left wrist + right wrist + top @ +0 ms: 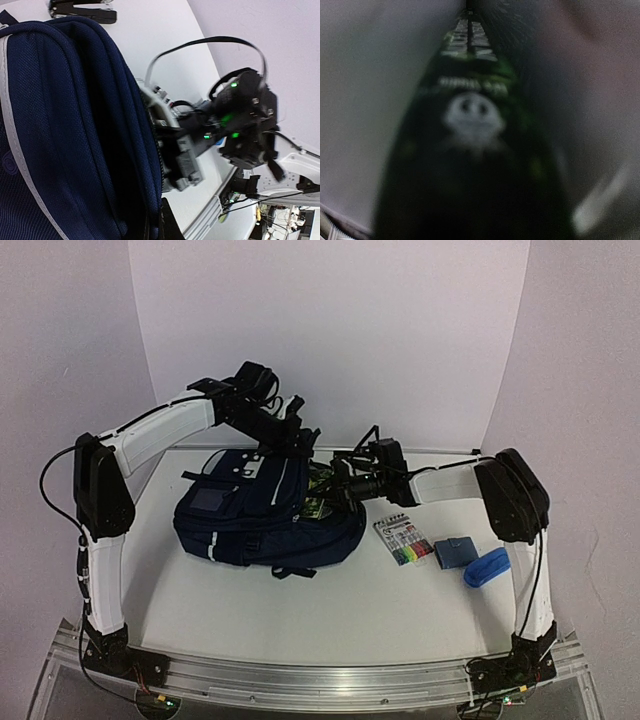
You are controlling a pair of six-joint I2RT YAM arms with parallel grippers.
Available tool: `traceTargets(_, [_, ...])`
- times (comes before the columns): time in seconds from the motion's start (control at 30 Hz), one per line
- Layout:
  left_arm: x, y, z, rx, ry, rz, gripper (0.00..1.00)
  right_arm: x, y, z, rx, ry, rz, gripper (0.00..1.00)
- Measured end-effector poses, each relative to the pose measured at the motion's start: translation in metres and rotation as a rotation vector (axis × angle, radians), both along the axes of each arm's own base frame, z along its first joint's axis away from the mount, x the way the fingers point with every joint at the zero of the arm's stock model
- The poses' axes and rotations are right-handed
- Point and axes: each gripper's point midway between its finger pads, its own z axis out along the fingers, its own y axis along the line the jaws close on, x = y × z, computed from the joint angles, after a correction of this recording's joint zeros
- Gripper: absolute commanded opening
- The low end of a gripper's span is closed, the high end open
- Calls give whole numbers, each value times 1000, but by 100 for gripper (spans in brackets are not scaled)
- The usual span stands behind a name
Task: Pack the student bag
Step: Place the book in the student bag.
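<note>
The student bag [262, 522], navy with thin white stripes, lies on its side in the middle of the table. It fills the left of the left wrist view [65, 130]. My left gripper [297, 440] is at the bag's far upper edge and is shut on the fabric by the opening [159, 220]. My right gripper [338, 488] is at the bag's open right side, shut on a flat dark green and black book [318, 498]. The book has a white skull print in the right wrist view [470, 115] and reaches into the opening. The right gripper also shows in the left wrist view [187, 160].
A pack of coloured markers [405, 538], a small blue pouch [455, 552] and a bright blue case [487, 567] lie on the table to the right of the bag. White walls close in the back and both sides.
</note>
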Motion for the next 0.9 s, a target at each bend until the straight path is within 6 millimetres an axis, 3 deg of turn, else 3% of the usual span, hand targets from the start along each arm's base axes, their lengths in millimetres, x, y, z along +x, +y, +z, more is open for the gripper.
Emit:
traceTargets(0.2, [-1, -10, 5, -52, 13, -29, 0, 8, 23, -6, 23, 24, -31, 3])
traceTargets(0.3, [-1, -12, 7, -61, 15, -35, 0, 13, 34, -7, 33, 14, -43, 23])
traceTargets(0.33, [0, -12, 7, -63, 14, -35, 0, 14, 36, -7, 35, 9, -46, 37])
traceTargets(0.43, [1, -13, 5, -63, 18, -30, 0, 19, 41, -6, 31, -12, -65, 63])
traceTargets(0.53, [3, -12, 4, -56, 14, -18, 0, 26, 42, -5, 11, -63, -81, 80])
traceTargets(0.73, [13, -5, 2, -58, 15, 18, 0, 39, 20, -16, -103, -115, -139, 86])
traceTargets(0.83, [18, -2, 0, -65, 18, 35, 0, 48, -3, -9, -161, -152, -183, 94])
traceTargets(0.9, [21, -1, 1, -69, 13, 40, 0, 51, -16, 3, -179, -188, -206, 93])
